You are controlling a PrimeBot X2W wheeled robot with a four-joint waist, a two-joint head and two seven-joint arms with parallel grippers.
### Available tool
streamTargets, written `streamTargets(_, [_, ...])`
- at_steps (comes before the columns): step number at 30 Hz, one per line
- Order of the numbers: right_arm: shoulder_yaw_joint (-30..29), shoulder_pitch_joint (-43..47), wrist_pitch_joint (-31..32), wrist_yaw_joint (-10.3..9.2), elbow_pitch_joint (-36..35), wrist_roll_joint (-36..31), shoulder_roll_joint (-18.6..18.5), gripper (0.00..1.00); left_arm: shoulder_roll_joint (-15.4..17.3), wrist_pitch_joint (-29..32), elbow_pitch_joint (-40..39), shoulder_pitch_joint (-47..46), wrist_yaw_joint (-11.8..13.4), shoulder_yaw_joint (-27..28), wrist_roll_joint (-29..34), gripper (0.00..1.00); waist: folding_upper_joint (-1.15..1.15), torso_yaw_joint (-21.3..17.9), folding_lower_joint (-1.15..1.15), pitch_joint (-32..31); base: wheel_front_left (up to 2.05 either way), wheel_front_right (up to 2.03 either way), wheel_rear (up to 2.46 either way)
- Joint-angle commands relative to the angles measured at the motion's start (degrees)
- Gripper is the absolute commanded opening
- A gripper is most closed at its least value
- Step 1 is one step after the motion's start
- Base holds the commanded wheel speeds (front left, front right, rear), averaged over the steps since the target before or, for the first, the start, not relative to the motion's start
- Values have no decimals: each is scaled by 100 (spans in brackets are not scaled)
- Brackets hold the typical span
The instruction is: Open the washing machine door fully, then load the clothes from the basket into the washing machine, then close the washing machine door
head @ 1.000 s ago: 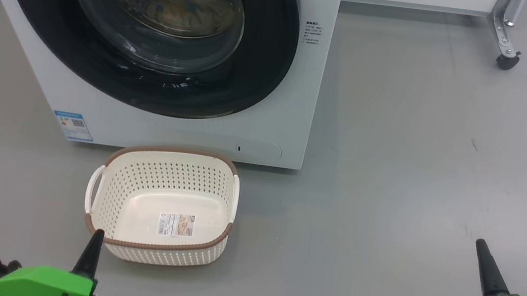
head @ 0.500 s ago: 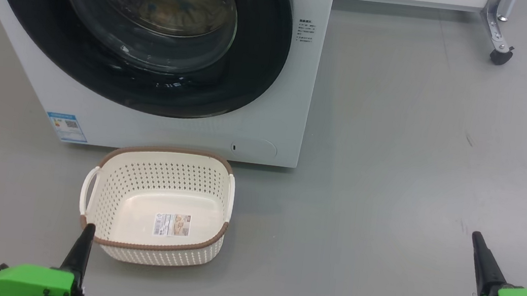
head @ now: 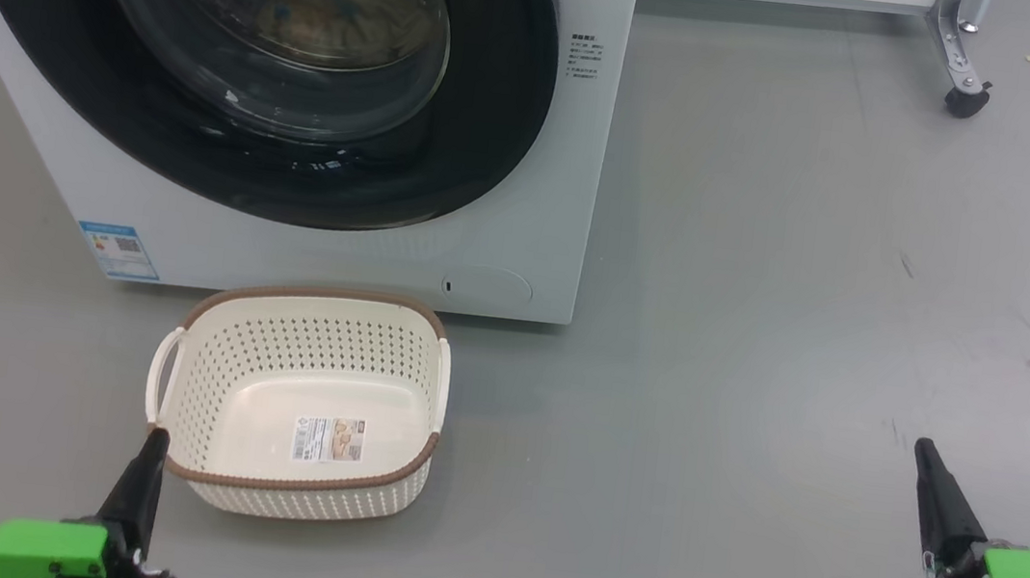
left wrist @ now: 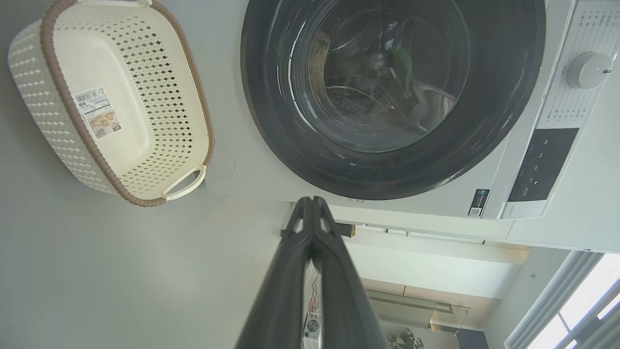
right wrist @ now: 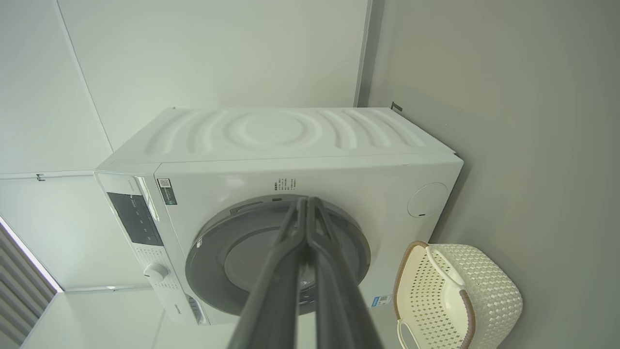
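Observation:
The washing machine [head: 575, 189] stands at the upper left of the head view. Its door [head: 494, 132], black-rimmed, lies flush against the front. Through the glass bowl I see pale yellow clothes [head: 333, 16] with blue patches inside the drum. The cream basket [head: 299, 483] sits on the floor just before the machine, holding just a label sticker. My left gripper [head: 157, 434] is shut at the basket's near left corner, nothing in it. My right gripper [head: 924, 447] is shut far to the right, over bare floor. The left wrist view shows the door [left wrist: 271, 121] and basket [left wrist: 63, 102] beyond the closed fingers [left wrist: 312, 208].
Grey floor [head: 759, 356] stretches to the right of the machine. A metal frame leg on a caster [head: 966, 100] stands at the far upper right. The machine's control panel carries a round knob [left wrist: 587, 69]. A white wall rises behind the machine [right wrist: 218, 58].
The whole head picture has slid left, so the camera has moved. Both grippers sit a little higher in it and stay shut. Door and basket have not moved.

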Motion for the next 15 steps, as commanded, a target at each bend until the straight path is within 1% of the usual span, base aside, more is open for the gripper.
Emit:
streamTargets(1, [131, -402, 48, 18, -148, 138, -140, 0, 35, 50, -227, -292, -64, 235, -119, 0, 0, -6, 0, 1, 0, 0, 0])
streamTargets(4, [144, -444, 65, 19, -108, 308, -143, 0, 18, 88, -236, -293, -89, 299, -272, 0, 0, -24, 0, 5, 0, 0, 0])
streamTargets(15, [144, -444, 65, 19, -108, 308, -143, 0, 18, 87, -236, -292, -89, 298, -273, 0, 0, -24, 0, 5, 0, 0, 0])
